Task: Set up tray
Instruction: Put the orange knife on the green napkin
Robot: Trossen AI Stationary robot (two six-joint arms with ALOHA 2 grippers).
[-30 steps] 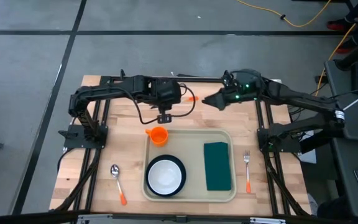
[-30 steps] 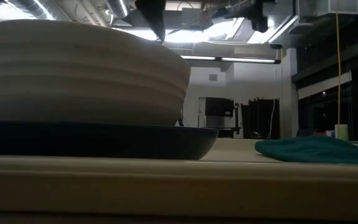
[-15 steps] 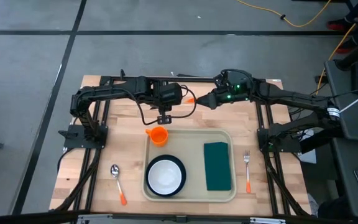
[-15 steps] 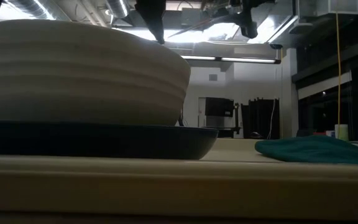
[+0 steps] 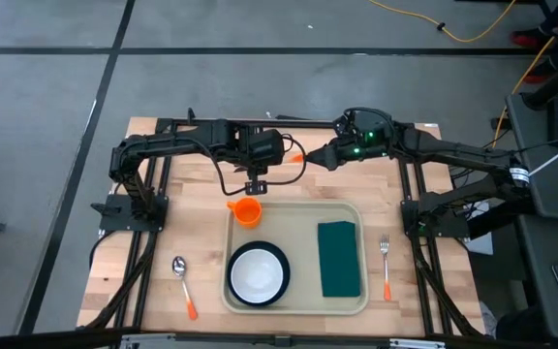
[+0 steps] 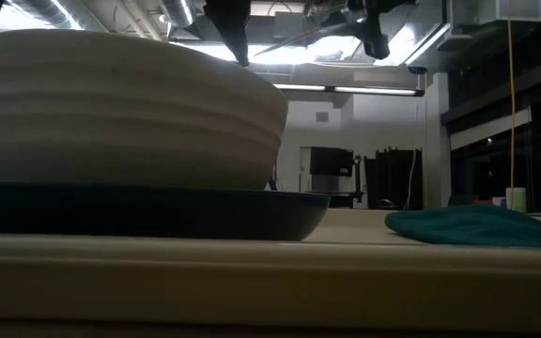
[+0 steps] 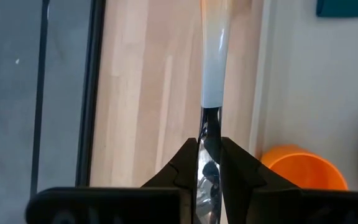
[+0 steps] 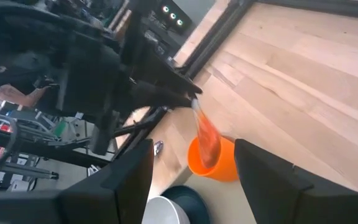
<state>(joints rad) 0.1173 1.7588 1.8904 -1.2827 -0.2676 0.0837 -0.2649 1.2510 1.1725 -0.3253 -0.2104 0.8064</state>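
Your left gripper (image 7: pixel 209 167) hangs above the bench's (image 5: pixel 182 208) far edge, near the middle. Its fingers (image 7: pixel 185 163) are nearly closed, pinched on the metal end of a utensil (image 7: pixel 211 68). The utensil's handle runs pale and then orange, sticking out past the fingertips toward the right arm. Which kind of utensil it is, you cannot tell.

Your right gripper (image 5: pixel 322 155) faces it from the other side, also over the far edge. Its fingers (image 8: pixel 263 177) stand well apart, open and empty, with the orange end of that utensil between them in the right wrist view. Whether they touch the handle you cannot tell.

The tray (image 5: pixel 298 302) lies flat on the bench, at the middle toward the near edge. In its near-left corner sits a dark plate (image 5: pixel 281 266) with a white bowl (image 5: pixel 256 274) on it. A folded teal cloth (image 5: pixel 339 258) lies along the tray's right side. An orange cup (image 5: pixel 247 210) stands at the tray's far-left corner, upright, open side up; whether it is inside the rim or on it you cannot tell.

On the bare bench left of the tray lies a spoon (image 5: pixel 183 283) with an orange handle tip. Right of the tray lies a fork (image 5: pixel 386 260), also orange-tipped. Both lie apart from the tray.

In the low view the bowl and plate fill the near left, the cloth shows right.
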